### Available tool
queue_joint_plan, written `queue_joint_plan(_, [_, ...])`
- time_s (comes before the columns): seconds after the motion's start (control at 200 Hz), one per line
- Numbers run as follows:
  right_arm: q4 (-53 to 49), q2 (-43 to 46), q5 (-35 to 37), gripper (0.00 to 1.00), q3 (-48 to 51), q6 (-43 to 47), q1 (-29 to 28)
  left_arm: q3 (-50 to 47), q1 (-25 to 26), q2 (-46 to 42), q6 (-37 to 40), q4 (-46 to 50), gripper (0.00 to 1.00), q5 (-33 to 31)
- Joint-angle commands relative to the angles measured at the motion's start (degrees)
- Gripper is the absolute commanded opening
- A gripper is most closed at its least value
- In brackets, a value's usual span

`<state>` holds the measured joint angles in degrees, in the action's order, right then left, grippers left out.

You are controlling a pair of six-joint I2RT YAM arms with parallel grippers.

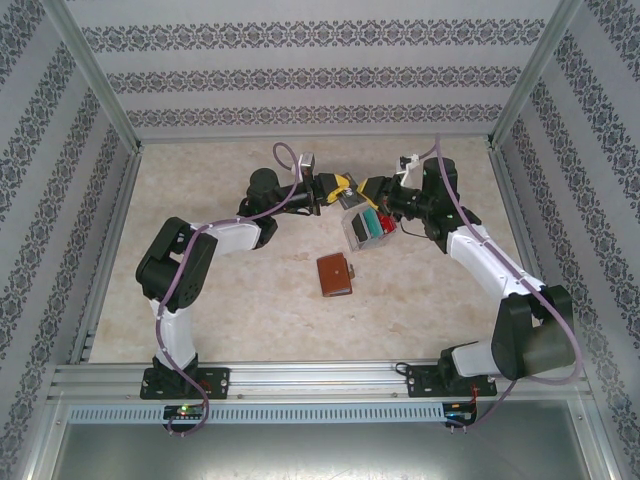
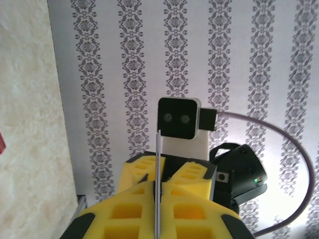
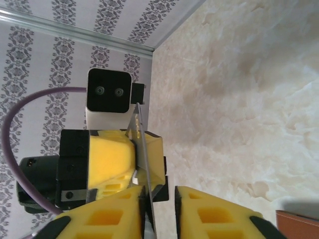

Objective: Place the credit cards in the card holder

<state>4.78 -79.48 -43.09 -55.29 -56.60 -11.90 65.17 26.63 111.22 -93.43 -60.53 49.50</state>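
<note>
Yellow left hand pinches a credit card edge-on; right hand slightly spread.

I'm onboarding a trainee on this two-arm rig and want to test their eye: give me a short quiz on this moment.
1. True or false: the card holder lies on the table, in neither gripper.
2. Which gripper is clamped shut on the thin sheet seen edge-on? A) left gripper B) right gripper C) neither
3. Fill in: in the top view, the cards between the arms are red and ____.
Key: 1 true; 2 A; 3 teal.
</note>
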Motion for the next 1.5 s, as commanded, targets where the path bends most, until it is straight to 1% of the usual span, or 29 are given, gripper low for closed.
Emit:
queue_joint_plan(0.0, [-2.0, -0.5, -1.9, 0.27, -1.4, 3.2, -0.5, 0.7, 0.4, -0.1, 0.2, -4.8, 0.00, 0.0])
queue_joint_plan(0.035, [-2.1, -0.7, -2.9, 0.28, -1.5, 3.6, -0.5, 0.7, 0.5, -0.1, 0.2, -4.7, 0.00, 0.2])
queue_joint_plan(0.095, [-2.0, -1.1, -4.8, 0.35, -1.8, 4.0, -0.8, 0.8, 0.4, -0.1, 0.2, -4.6, 0.00, 0.3])
queue_joint_plan(0.175, [-1.8, -1.4, -6.2, 0.37, -2.2, 4.9, -1.3, 1.1, 0.5, 0.2, 0.1, -4.6, 0.00, 0.7])
queue_joint_plan(0.225, [-2.5, -1.9, -7.0, 0.40, -2.9, 6.1, -1.8, 1.1, 0.4, 0.3, -0.1, -4.9, 0.00, 0.7])
queue_joint_plan(0.28, [-4.0, -2.8, -7.6, 0.40, -4.0, 7.5, -2.3, 1.2, 0.4, 0.3, -0.3, -5.2, 0.00, 0.7])
queue_joint_plan(0.375, [-6.5, -4.3, -6.2, 0.40, -5.1, 9.0, -2.4, 1.7, 0.5, 0.3, -0.7, -5.7, 0.02, 1.3])
queue_joint_plan(0.415, [-7.2, -4.8, -5.4, 0.39, -5.4, 9.3, -2.5, 2.0, 0.5, 0.3, -0.9, -6.1, 0.02, 1.7])
queue_joint_plan(0.455, [-8.1, -4.8, -4.0, 0.38, -5.4, 9.5, -2.4, 2.1, 0.4, 0.3, -1.2, -6.6, 0.04, 2.1])
queue_joint_plan(0.51, [-8.4, -4.3, -2.5, 0.31, -4.8, 9.5, -2.1, 2.3, 0.4, 0.1, -1.5, -7.1, 0.07, 2.2])
queue_joint_plan(0.535, [-8.4, -4.0, -2.0, 0.29, -4.5, 9.4, -1.9, 2.3, 0.4, 0.0, -1.6, -7.3, 0.08, 2.1])
queue_joint_plan(0.585, [-8.1, -3.6, -1.1, 0.29, -3.8, 8.9, -1.5, 2.4, 0.5, 0.0, -2.1, -7.9, 0.11, 2.2])
queue_joint_plan(0.734, [-8.4, -2.9, -0.1, 0.30, -3.0, 8.9, -0.9, 3.0, 0.5, 0.3, -2.6, -8.5, 0.15, 2.7])
queue_joint_plan(1.004, [-8.2, -1.7, 1.5, 0.30, -2.2, 8.2, -0.1, 2.3, 0.5, 0.9, -3.9, -10.6, 0.16, 2.8])
queue_joint_plan(1.264, [-7.9, -1.1, 2.3, 0.30, -1.6, 7.4, 0.0, 2.4, 0.4, 1.0, -4.2, -10.8, 0.16, 2.9])
queue_joint_plan(1.314, [-7.6, -0.8, 2.5, 0.27, -1.5, 7.3, 0.0, 2.3, 0.4, 1.0, -4.3, -11.0, 0.16, 2.9])
queue_joint_plan(1.364, [-7.8, -0.8, 2.2, 0.26, -1.6, 7.3, 0.1, 2.2, 0.5, 1.0, -4.4, -11.2, 0.16, 2.9])
queue_joint_plan(1.444, [-8.5, -1.0, 2.4, 0.29, -1.8, 7.6, 0.2, 2.0, 0.5, 1.0, -4.5, -11.5, 0.16, 2.8])
queue_joint_plan(1.494, [-8.7, -0.9, 2.7, 0.29, -1.7, 7.6, 0.2, 2.1, 0.5, 1.0, -4.6, -11.6, 0.16, 2.8])
